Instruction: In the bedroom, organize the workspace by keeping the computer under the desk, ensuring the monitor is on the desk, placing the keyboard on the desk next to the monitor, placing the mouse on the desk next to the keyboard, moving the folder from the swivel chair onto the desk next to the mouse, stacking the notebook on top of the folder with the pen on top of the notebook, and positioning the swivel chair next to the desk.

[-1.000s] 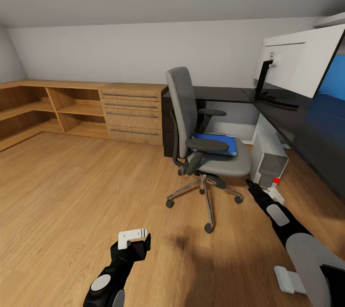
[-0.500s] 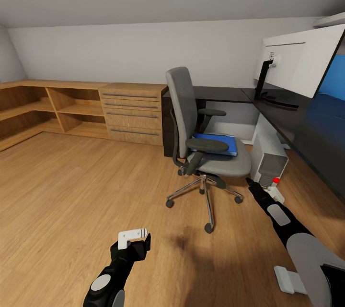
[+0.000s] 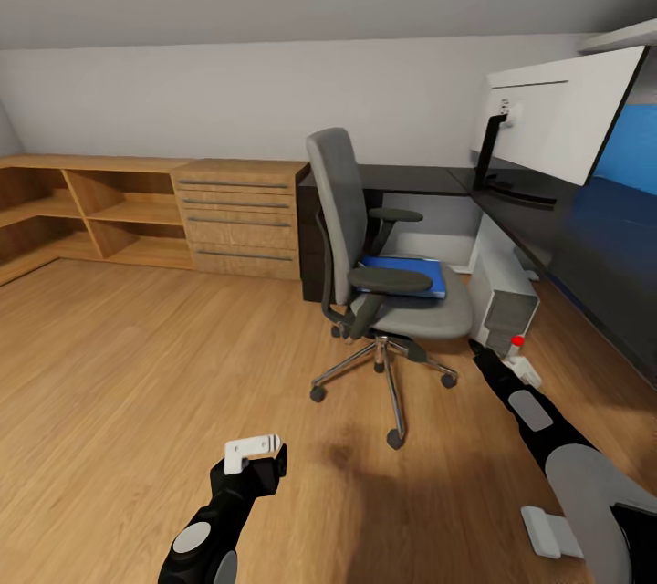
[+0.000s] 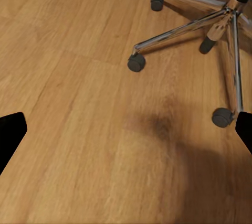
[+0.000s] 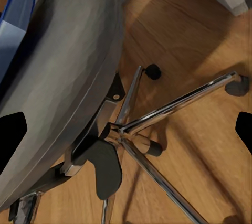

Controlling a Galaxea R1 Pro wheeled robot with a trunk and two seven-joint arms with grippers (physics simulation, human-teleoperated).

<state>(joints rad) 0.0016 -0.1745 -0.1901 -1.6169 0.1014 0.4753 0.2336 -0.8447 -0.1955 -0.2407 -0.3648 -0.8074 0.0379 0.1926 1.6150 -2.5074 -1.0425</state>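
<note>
Folder (image 3: 402, 275) on swivel chair (image 3: 383, 274) seat, beyond right fingers (image 3: 518, 363).

Folder (image 3: 406, 276) lies on swivel chair (image 3: 365, 265) seat; chair stands before desk (image 3: 547, 228); monitor (image 3: 561, 114) on desk; computer (image 3: 502, 292) under it, right of chair

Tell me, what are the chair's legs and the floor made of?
The swivel chair's legs look like shiny chrome metal: bright streaks and reflections run along them. The floor looks like light wood, with plank lines and grain, though it could be laminate.
</note>
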